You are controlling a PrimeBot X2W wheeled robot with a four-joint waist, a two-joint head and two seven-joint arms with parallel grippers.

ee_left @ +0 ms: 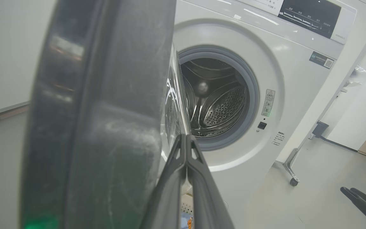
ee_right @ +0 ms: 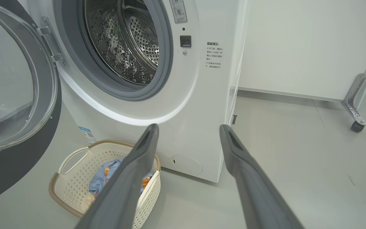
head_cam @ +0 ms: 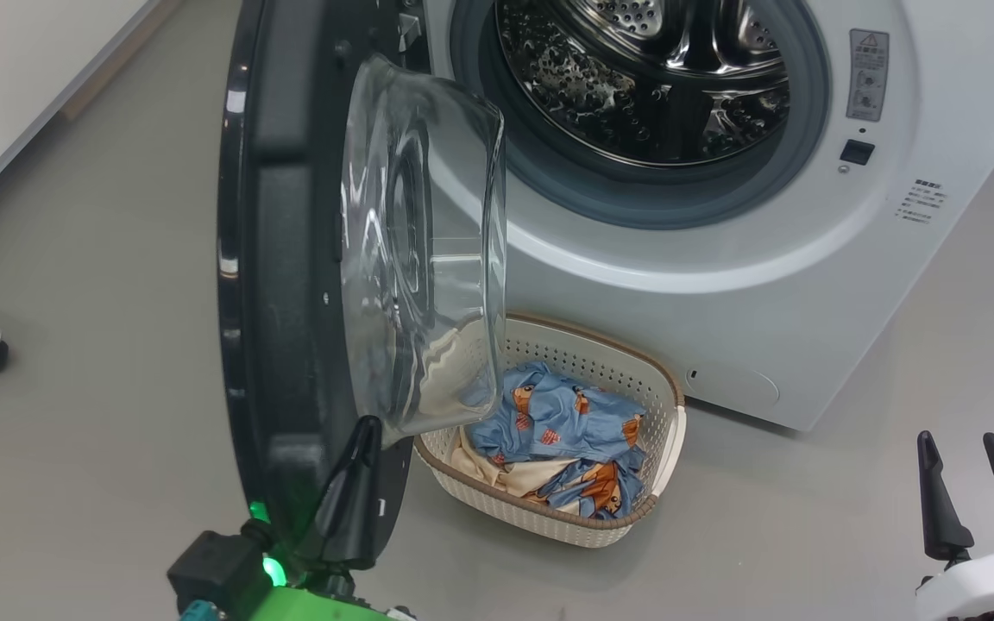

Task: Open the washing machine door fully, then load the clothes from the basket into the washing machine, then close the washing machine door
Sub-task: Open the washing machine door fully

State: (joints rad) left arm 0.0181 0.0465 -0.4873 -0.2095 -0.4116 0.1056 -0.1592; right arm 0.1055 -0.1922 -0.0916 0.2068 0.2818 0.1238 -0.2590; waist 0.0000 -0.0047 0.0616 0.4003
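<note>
washing machine door (head_cam: 281, 259): swung out on its hinge, roughly square to the front of the washing machine (head_cam: 721, 302), glass bowl (head_cam: 419, 241) facing the opening
left gripper (head_cam: 366, 431): fingers pressed together with nothing between them, tips at the bowl's lower edge on the door's inner face
right gripper (head_cam: 959, 442): fingers wide apart, empty, above the floor (head_cam: 808, 535), well apart from the basket (head_cam: 600, 362)
basket: on the floor close before the machine, below the open drum (head_cam: 635, 86)
clothes (head_cam: 566, 423): blue printed and cream pieces heaped inside the basket

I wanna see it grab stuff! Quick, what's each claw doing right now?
Left claw: shut, holding nothing, tips beside the door.
Right claw: open, empty.
</note>
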